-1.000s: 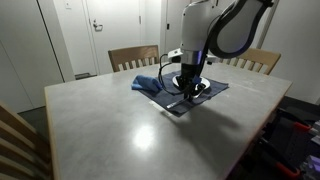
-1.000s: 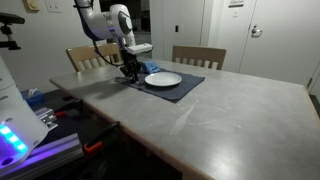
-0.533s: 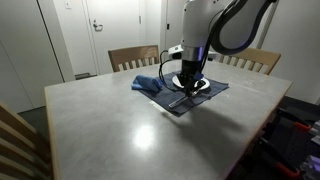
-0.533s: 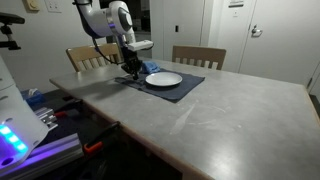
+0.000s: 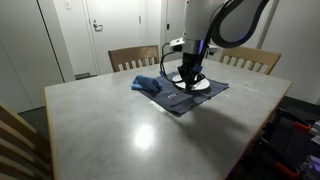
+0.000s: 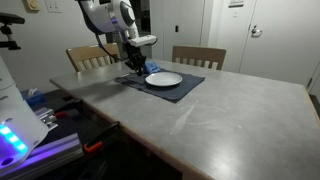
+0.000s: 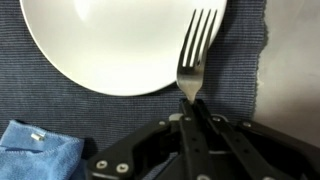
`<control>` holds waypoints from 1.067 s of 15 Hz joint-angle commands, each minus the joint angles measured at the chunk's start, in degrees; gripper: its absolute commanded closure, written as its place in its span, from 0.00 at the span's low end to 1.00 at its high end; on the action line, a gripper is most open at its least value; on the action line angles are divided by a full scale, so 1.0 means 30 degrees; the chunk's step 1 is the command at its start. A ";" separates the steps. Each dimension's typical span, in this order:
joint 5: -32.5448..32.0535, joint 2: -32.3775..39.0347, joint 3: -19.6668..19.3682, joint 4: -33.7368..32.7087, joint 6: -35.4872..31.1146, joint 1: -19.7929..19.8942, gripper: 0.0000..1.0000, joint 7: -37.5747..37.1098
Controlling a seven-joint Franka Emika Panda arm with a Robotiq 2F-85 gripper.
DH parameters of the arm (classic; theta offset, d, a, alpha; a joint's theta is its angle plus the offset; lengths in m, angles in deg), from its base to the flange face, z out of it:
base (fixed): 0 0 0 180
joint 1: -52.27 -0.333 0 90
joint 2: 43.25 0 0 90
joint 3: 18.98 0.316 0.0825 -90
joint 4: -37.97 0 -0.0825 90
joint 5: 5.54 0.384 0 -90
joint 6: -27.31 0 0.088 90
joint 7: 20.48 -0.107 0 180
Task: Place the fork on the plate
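In the wrist view my gripper (image 7: 190, 108) is shut on the handle of the silvery fork (image 7: 197, 50). Its tines reach over the right edge of the white plate (image 7: 100, 45). The fork hangs above the dark grey-blue placemat (image 7: 235, 70). In the first exterior view the gripper (image 5: 189, 79) (image 6: 134, 66) hovers at the plate's near side, in the second at its left side; the plate (image 5: 203, 86) (image 6: 163, 78) sits on the placemat (image 5: 180, 101) (image 6: 180, 88). The fork is hard to make out in the exterior views.
A folded blue cloth (image 7: 35, 150) (image 5: 148, 83) lies at the placemat's edge beside the plate. The grey table (image 5: 120, 125) (image 6: 220, 115) has wooden chairs (image 5: 133, 57) (image 6: 198, 55) behind it. Equipment stands by the table edge (image 6: 30, 125).
My gripper has risen from the placemat with the fork in it and shifted slightly toward the plate.
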 commanded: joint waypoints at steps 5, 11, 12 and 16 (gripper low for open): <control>0.0269 0.0980 -0.0407 -0.0833 -0.3062 0.2461 0.98 0.1086; 0.1181 0.2644 0.0117 -0.1966 -0.5102 0.4291 0.98 0.2274; 0.1312 0.2976 0.0247 -0.2093 -0.5503 0.4498 0.98 0.2360; 0.1628 0.4308 0.1519 -0.2541 -0.6988 0.5847 0.98 0.2711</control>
